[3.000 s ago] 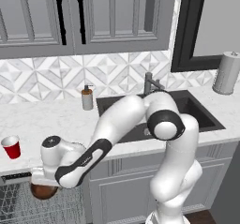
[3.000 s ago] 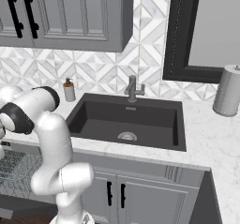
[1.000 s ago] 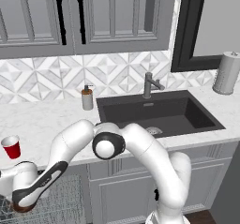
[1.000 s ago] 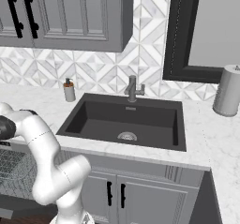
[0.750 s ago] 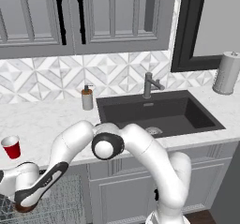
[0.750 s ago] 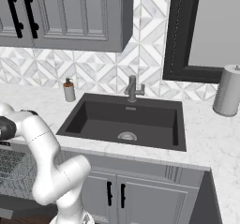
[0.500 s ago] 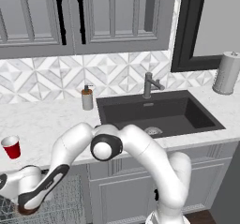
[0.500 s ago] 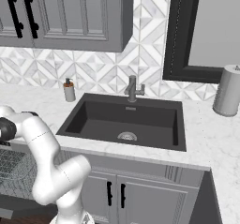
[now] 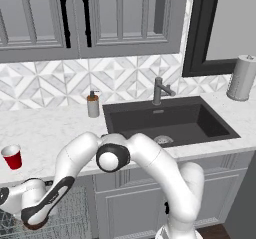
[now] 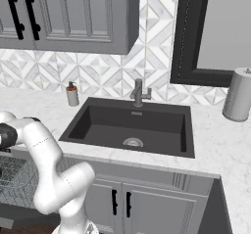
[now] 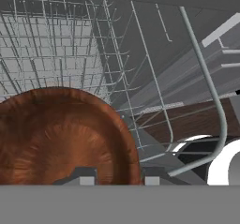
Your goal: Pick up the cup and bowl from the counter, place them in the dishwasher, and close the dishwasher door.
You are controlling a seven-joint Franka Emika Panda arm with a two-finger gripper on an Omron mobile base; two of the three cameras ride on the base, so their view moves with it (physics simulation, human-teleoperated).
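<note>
Bowl [image 11: 61, 138] sits in the dishwasher's [image 9: 70, 218] grey wire rack [image 11: 89, 59], brown wood-grain inside facing the hand camera, nothing in it. Gripper [image 11: 115, 180] is right at the bowl's rim: one fingertip [image 11: 84, 178] over the bowl's inside, the other just outside the rim. Jaws are slightly spread with the rim between them; can't tell if the pads touch it.

Left base view: arm reaches down below the counter's [image 9: 45, 133] front edge into the rack at the lower left. Cup [image 9: 12, 157], red with white rim, stands upright near the counter's front edge at its left end, looks empty. Soap dispenser [image 9: 93, 104] stands at the back edge, just left of the black sink [image 9: 170, 123]; sink basin has nothing in it but its drain. Paper towel roll [image 9: 242, 78] upright at the counter's right end.
</note>
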